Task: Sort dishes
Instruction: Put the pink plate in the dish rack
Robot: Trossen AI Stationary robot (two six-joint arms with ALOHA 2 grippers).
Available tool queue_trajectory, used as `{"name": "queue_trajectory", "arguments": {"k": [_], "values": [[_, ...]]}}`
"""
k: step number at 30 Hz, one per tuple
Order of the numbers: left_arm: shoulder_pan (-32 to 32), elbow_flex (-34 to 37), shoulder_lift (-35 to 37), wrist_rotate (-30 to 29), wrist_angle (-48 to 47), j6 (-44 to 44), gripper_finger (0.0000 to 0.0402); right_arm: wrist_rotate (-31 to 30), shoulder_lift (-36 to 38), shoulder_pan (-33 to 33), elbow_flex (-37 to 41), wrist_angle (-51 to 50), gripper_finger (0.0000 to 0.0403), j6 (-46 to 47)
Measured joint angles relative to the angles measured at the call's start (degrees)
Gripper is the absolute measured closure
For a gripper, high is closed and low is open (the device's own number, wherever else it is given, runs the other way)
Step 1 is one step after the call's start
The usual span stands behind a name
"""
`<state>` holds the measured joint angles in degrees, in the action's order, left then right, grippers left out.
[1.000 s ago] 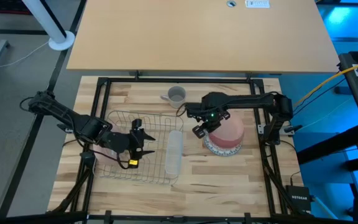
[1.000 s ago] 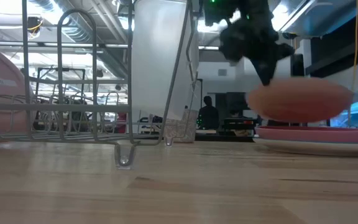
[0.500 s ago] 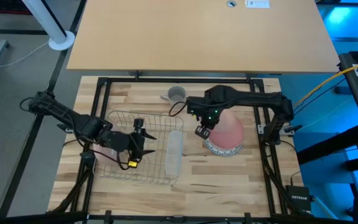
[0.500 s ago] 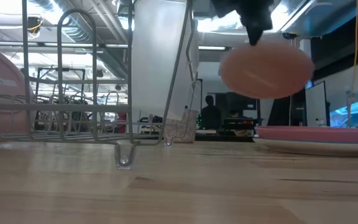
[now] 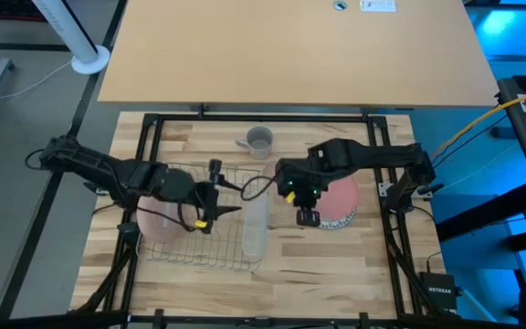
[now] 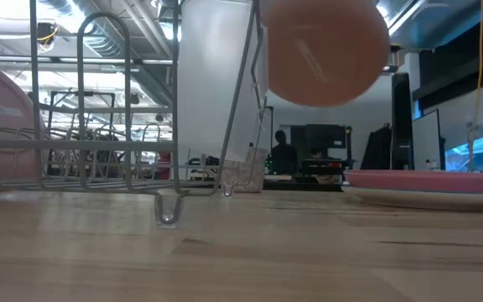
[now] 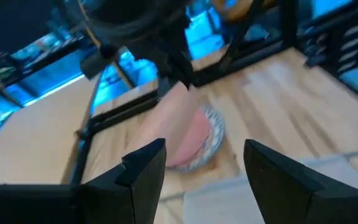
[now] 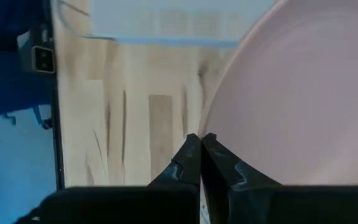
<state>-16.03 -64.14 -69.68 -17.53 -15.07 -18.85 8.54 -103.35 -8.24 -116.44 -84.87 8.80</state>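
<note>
Lifted higher than half a second ago, the salmon-pink plate [image 6: 319,52] now hangs near the top of the low view, no longer just over the stack, and it has shifted toward the wire rack [image 6: 99,109].

From above, the right gripper [image 5: 306,212] sits just beside the rack's right edge, over the near-left rim of the stacked plates [image 5: 341,208], a pink one on the patterned one, which rest on the table [image 5: 336,265] right of the rack. The left gripper [image 5: 215,194] has swung up over the rack's middle. A pink plate [image 5: 158,224] leans in the rack's left part, and a translucent tray [image 5: 256,224] stands in its right end. A grey cup [image 5: 259,140] sits behind the rack, apart from both arms. Bare wood lies open in front of the stack and rack.

At table height, the lifted plate hangs tilted on edge, clear of the stack [image 6: 422,186] with open air beneath it.

Through the left wrist camera, that arm's fingers [image 7: 145,168] are spread wide with nothing between them.

Through the right wrist camera, the fingers [image 8: 194,155] are pinched together on the pink plate's rim.
</note>
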Motion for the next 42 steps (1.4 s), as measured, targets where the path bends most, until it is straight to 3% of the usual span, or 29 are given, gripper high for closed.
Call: {"name": "queue_trajectory", "arguments": {"k": [10,21,25,34,42], "values": [[9.46,0.0,-3.66,20.69,4.05,-2.16,0.0194,-0.03,0.0,-4.27,0.0,5.78,0.04,-5.02],[12.86,0.0,-9.75,32.59,3.6,-3.84,0.0194,1.58,0.0,-4.95,0.0,8.64,0.0401,-6.32],[13.06,0.0,-10.08,34.08,3.39,-3.61,0.0215,1.57,0.0,-4.91,0.0,8.64,0.0401,-6.34],[13.09,0.0,-10.08,34.08,3.19,-4.06,0.0316,0.94,0.0,-4.88,0.02,11.2,0.0401,-8.89],[13.09,0.0,-10.06,34.08,3.29,-4.09,0.034,-1.13,0.0,-4.89,0.02,13.34,0.0401,-10.81]]}}
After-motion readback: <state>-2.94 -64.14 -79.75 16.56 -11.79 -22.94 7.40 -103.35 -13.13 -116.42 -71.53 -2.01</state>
